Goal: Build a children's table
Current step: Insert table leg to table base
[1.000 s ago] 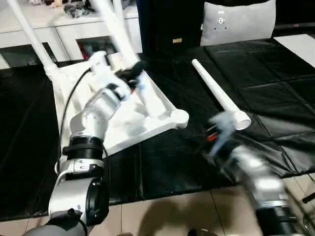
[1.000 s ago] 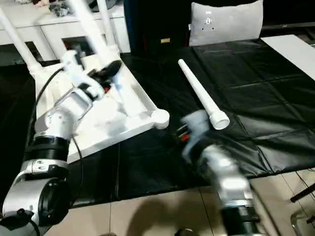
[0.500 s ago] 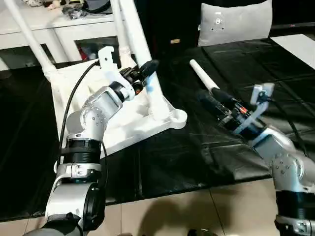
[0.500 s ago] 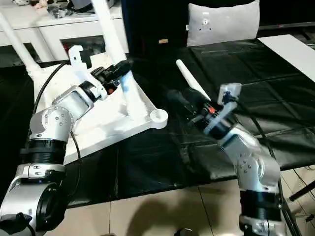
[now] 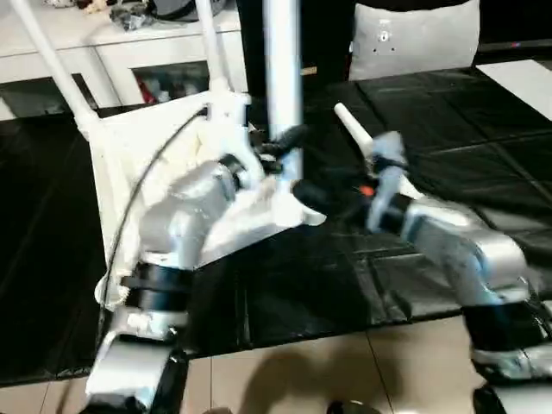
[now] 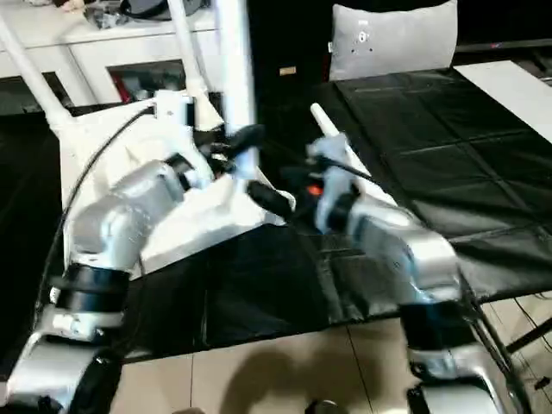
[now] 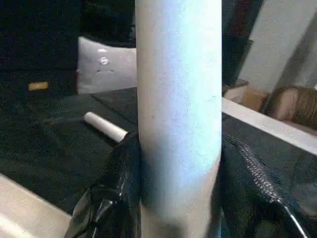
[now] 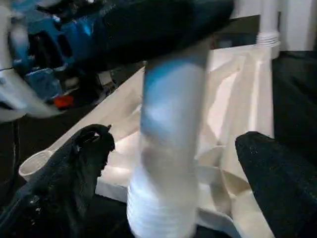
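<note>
The left tool [image 5: 285,148] grips a white table leg [image 5: 283,78] between its two black fingers [image 7: 119,198], holding it upright with its ribbed lower end [image 8: 161,218] just above the overturned table top [image 5: 172,164]. That white top lies ribbed side up on the black-covered table, directly under and behind the left tool, with two more legs [image 5: 52,65] already standing in its far corners. The right tool [image 5: 315,194] hangs wide open just beside the left one, its fingers [image 8: 79,163] spread either side of the held leg without touching it. Beyond the right tool, a fourth leg [image 5: 358,134] lies loose on the black-covered table.
</note>
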You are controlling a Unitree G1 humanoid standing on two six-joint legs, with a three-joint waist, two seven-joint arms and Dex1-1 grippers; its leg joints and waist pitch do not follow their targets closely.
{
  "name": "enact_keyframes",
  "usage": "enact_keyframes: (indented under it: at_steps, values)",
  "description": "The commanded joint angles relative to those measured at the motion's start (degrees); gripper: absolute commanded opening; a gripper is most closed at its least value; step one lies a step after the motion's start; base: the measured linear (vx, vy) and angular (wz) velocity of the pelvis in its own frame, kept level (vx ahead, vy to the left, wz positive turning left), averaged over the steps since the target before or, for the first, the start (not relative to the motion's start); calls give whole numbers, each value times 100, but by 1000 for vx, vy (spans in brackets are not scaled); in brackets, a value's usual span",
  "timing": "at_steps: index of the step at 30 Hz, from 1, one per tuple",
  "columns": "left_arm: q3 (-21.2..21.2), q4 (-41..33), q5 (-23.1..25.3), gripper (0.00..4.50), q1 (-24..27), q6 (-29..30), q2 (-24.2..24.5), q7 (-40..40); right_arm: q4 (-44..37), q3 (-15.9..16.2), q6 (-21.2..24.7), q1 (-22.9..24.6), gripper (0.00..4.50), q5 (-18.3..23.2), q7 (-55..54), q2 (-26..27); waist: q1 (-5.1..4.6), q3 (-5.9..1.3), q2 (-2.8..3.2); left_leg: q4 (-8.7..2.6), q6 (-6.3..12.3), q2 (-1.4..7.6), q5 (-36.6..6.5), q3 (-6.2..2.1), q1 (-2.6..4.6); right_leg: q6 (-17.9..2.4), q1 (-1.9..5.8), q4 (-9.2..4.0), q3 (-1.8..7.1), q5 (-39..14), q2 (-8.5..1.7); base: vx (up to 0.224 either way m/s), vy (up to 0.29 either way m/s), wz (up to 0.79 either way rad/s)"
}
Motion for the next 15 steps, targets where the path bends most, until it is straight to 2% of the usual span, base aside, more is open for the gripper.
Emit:
enact_keyframes:
  at_steps: [1, 3, 5, 6, 9, 10, 13, 15]
  values:
    - [-71, -168, 101, 188, 69, -68, 31, -59, 114, 75, -16, -50, 450, -119, -1, 14, 17, -463, -184, -334, 658, 69, 233, 104, -98, -365, 457, -395, 266, -1935, -271, 0, 0, 0]
    - [-214, -246, 151, 188, 147, -89, 163, -324, 239, -1, -16, -122, 450, -8, 221, 36, 13, -464, -193, -337, 642, 74, 202, 102, -95, -343, 466, -396, 267, -1935, -272, 0, 0, 0]
    - [-332, -343, 133, 188, 217, -91, 314, -629, 313, -66, 6, -172, 450, 94, 369, 23, 7, -470, -176, -341, 671, 82, 198, 95, -86, -361, 457, -383, 277, -1859, -271, 0, 0, 0]
    - [-353, -371, 125, 188, 235, -90, 348, -699, 325, -76, 18, -182, 424, 119, 402, 16, 4, -470, -176, -340, 664, 82, 202, 92, -88, -373, 463, -376, 276, -1825, -271, 0, 0, 0]
    - [-335, -429, 54, 188, 250, -76, 422, -859, 353, -5, 70, -220, 412, 198, 700, -85, 4, -475, -181, -333, 668, 83, 231, 96, -85, -449, 476, -358, 282, -1694, -271, 0, 0, 0]
    - [-358, -508, -19, 188, 267, -34, 466, -976, 381, 68, 99, -241, 381, 237, 934, -159, 5, -471, -179, -338, 667, 87, 212, 95, -84, -463, 480, -356, 281, -1705, -274, 0, 0, 0]
    - [-390, -587, -72, 188, 291, -3, 488, -1084, 404, 129, 139, -254, 371, 273, 1163, -214, 12, -475, -180, -331, 710, 100, 243, 96, -80, -542, 477, -341, 291, -1617, -276, 0, 0, 0]
    - [-367, -610, -153, 188, 292, 4, 455, -1127, 440, 217, 122, -262, 345, 262, 1419, -286, 16, -472, -180, -329, 698, 94, 223, 100, -87, -558, 486, -342, 288, -1646, -277, 0, 0, 0]
